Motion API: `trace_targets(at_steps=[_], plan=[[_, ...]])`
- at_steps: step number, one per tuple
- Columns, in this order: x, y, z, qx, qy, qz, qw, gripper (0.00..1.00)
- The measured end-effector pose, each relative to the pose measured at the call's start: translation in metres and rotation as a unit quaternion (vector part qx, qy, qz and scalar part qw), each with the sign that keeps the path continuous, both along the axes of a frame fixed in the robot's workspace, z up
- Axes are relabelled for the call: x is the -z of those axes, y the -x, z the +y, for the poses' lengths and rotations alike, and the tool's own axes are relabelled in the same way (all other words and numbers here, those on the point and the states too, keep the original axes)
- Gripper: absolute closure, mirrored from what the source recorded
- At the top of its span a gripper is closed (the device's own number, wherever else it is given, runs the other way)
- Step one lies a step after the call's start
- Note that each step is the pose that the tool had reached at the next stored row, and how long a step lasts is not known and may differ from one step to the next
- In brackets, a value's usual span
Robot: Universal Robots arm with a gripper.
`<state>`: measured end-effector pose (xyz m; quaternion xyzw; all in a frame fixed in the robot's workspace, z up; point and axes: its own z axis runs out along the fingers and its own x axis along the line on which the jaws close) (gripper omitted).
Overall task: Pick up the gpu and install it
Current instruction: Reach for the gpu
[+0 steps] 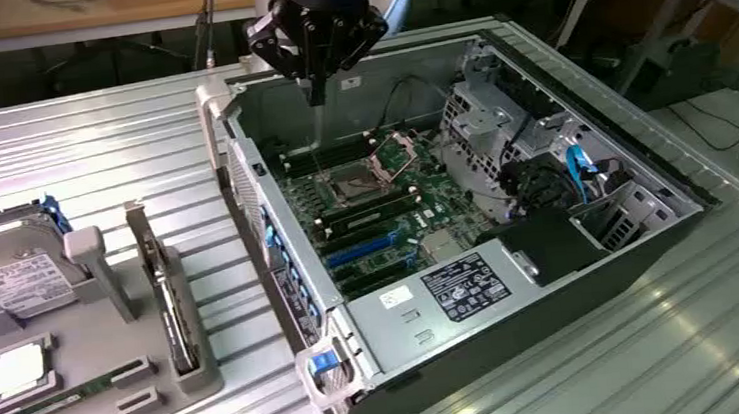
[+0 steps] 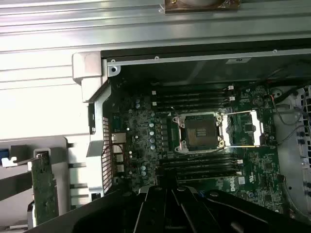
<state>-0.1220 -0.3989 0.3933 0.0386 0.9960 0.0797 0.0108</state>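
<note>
- The computer case lies on its side on the table with the panel off. That leaves the motherboard facing up, I'd say so a card can be pushed straight down into it.
- The blue expansion slots near the lower edge of the board look unoccupied.
- The gpu is outside the case, to the exterior view's left. It stands on edge in a slot of the grey holder, presumably so its top edge is free to be pinched from above.
- A hard drive is propped in the same holder, further to the exterior view's left.
- The end effector hangs above the far end of the open case, pointing down towards the memory slots and the CPU socket.
- Its fingers are pressed together with nothing between them and touch nothing, well apart from the gpu.
</note>
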Motion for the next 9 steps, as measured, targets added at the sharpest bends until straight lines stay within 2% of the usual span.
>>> trace_targets(at_steps=[2, 9], plan=[[0.0000, 0.000, 0.0000, 0.000, -0.0030, 0.0000, 1.0000, 0.89], [0.0000, 0.010, 0.0000, 0.000, -0.0063, 0.0000, 1.0000, 0.89]])
